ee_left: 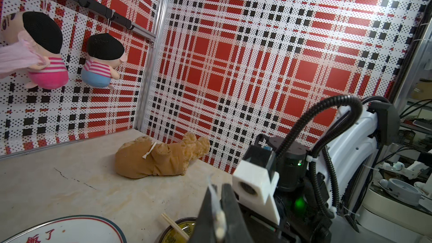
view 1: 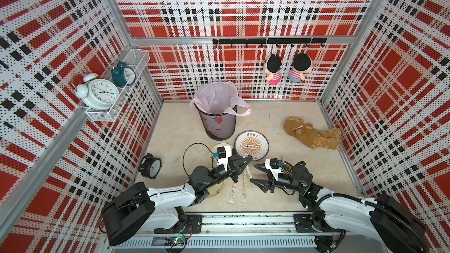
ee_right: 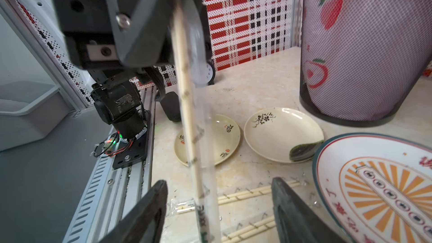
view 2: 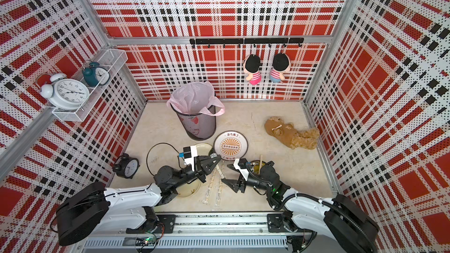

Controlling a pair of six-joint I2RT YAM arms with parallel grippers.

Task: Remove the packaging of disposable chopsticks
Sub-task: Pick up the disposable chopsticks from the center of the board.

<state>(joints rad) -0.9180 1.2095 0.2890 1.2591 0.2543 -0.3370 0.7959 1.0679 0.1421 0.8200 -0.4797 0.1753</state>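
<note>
Left fingers clenched on the upper end of one sleeve, with a pale stick visible inside. The sleeve hangs steeply, long axis near upright. Its lower end drops between the right fingers. The right fingers are released and spread wide, one on each side of the sleeve and clear of it.

Directly below and just near of the fingers, two wrapped pairs lie flat on the surface. They are side by side, long axes running near–far with a slight tilt.

A bare pair rests on a small dark-rimmed dish under the right arm, pointing far.

- Sunburst plate: just far of both sets of fingers.
- Two cream plates: beneath the left arm.
- Bin with pink liner: farther back.
- Clock: left.
- Bear: far right.
</note>
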